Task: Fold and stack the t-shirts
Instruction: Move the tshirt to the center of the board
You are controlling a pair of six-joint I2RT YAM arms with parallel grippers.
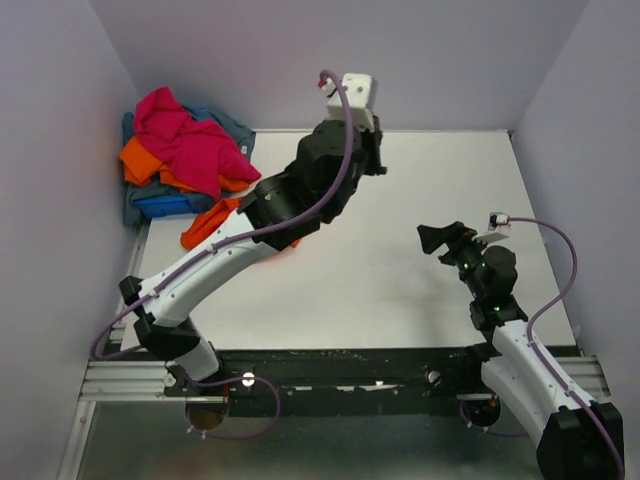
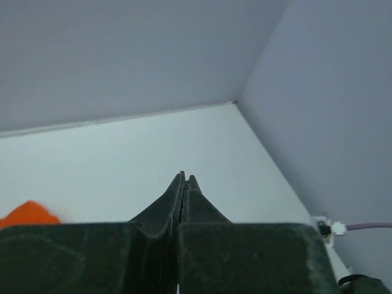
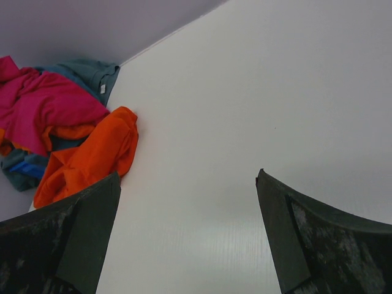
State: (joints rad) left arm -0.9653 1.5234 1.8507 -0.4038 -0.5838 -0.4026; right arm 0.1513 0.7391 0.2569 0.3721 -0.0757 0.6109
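Note:
The t-shirts lie in a crumpled pile in the table's back left corner. A magenta-pink one is on top, over orange, royal blue and grey-blue ones. An orange shirt trails from the pile toward the table's middle and passes under the left arm. My left gripper is raised near the back wall, shut with nothing seen between its fingers. My right gripper is open and empty over bare table, far right of the pile.
Lilac walls enclose the white table on the left, back and right. The left arm stretches diagonally across the table's left half. A black rail runs along the near edge.

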